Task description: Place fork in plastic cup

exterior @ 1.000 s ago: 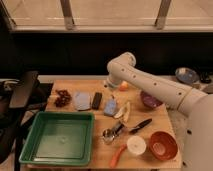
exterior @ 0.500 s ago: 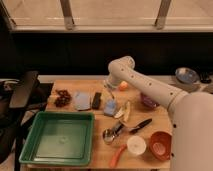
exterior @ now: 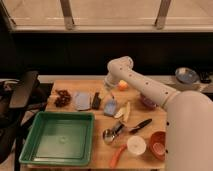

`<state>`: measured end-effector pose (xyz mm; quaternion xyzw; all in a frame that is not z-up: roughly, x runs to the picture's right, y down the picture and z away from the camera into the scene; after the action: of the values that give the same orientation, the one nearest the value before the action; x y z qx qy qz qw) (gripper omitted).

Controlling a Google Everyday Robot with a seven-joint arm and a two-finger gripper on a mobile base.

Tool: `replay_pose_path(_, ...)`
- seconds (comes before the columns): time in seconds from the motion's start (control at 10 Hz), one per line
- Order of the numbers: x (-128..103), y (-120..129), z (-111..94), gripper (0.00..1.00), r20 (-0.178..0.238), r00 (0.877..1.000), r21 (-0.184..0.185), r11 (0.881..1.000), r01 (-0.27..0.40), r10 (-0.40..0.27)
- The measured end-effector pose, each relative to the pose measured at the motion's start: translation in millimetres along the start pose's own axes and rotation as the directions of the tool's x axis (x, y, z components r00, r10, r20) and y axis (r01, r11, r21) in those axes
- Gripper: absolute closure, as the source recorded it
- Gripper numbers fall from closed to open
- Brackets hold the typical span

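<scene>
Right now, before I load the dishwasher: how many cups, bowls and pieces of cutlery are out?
Cups: 3 (plastic cup, white cup, metal measuring cup)
Bowls: 3 (purple bowl, orange bowl, grey-blue bowl)
Cutlery: 2 (fork, black-handled knife)
Total: 8
The gripper hangs open beside the orange fruit, holding nothing.

Right of one green tray [exterior: 56, 161] we count one plastic cup [exterior: 110, 106], one fork [exterior: 125, 111], one knife [exterior: 140, 125], one carrot [exterior: 117, 156], one orange [exterior: 122, 85], one white cup [exterior: 136, 145], one metal cup [exterior: 110, 134] and three bowls: purple bowl [exterior: 148, 101], red bowl [exterior: 157, 145], grey bowl [exterior: 186, 75]. One gripper [exterior: 107, 91], jaws apart, hangs past the tray's far right corner.
</scene>
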<state>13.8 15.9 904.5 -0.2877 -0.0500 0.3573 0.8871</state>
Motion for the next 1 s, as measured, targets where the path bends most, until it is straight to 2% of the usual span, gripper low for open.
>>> replay_pose_path(0.3, -9, -16, 9, 0.34, 0.000, 1.000, -0.008, 1.000, -0.023, 0.023)
replay_pose_path(0.6, -15, -17, 14, 0.34, 0.003, 1.000, -0.024, 1.000, -0.008, 0.009)
replay_pose_path(1.0, -17, -14, 19, 0.34, 0.033, 0.999, -0.078, 0.997, 0.020, -0.017)
